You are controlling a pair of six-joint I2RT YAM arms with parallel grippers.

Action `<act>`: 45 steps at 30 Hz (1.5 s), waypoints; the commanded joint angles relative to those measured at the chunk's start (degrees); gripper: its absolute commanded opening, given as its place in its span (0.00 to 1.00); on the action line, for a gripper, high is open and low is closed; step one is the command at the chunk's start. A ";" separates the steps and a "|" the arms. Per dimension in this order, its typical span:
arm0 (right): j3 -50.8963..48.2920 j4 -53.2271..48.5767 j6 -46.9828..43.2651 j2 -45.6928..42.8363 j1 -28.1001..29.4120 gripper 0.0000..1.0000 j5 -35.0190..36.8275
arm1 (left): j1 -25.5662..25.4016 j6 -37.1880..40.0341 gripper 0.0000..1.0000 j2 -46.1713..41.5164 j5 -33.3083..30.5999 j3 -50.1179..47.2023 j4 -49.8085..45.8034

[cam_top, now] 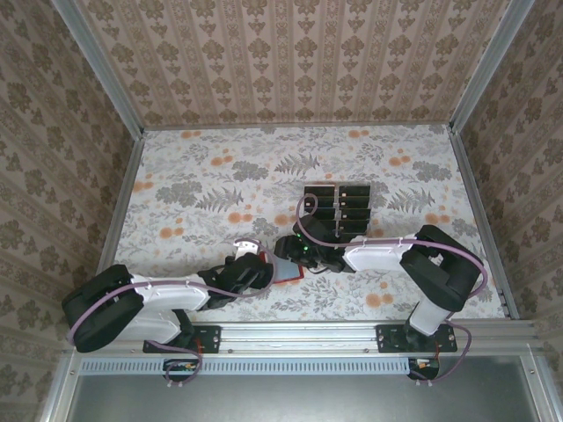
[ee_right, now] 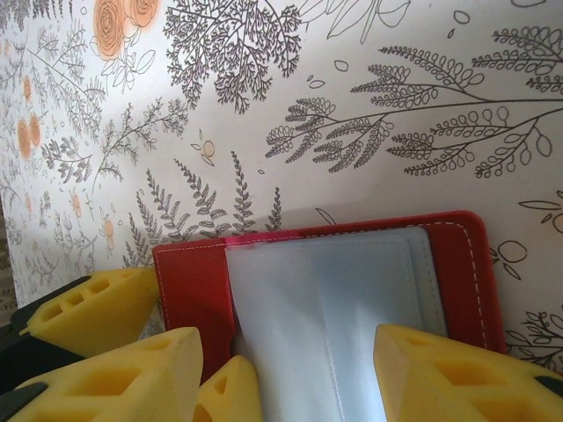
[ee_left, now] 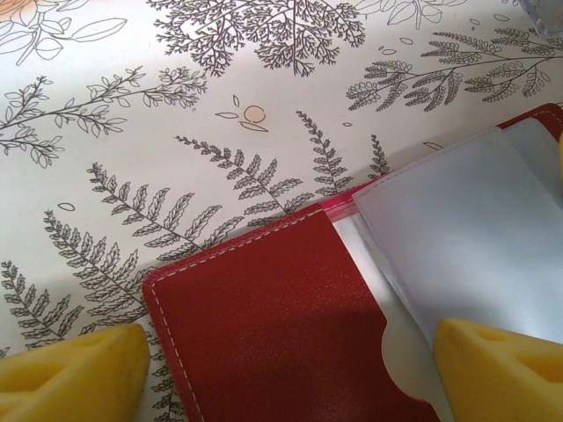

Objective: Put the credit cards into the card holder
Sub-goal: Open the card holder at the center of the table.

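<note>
Left wrist: left fingers (ee_left: 75,374) and right fingers (ee_right: 457,374) both spread open astride card holder (ee_left: 264,299) edges, gripping nothing.

There is one red wallet (ee_left: 264,334) and one table (cam_top: 202,176). One clear tray (cam_top: 368,211) holds black cards (cam_top: 325,214) in two columns, too small to count surely. There are two arms, the left arm (cam_top: 167,297) and the right arm (cam_top: 383,255), with one gripper each: the left gripper (cam_top: 255,264) and the right gripper (cam_top: 295,251). The left wrist view has two yellow fingers (ee_left: 79,374), and the right wrist view has four.
</note>
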 commanded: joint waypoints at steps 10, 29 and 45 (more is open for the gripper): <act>1.98 0.09 -1.38 3.14 0.77 0.54 -1.40 | -0.09 0.80 0.86 1.09 1.32 -1.60 -0.28; 7.79 -4.14 -1.72 2.10 4.48 0.55 -1.41 | 0.03 -0.79 1.00 -34.97 -11.22 -1.46 -20.83; 15.35 -4.48 1.08 14.76 9.10 0.56 0.03 | 5.98 -5.52 1.00 -42.18 -7.87 0.21 -28.34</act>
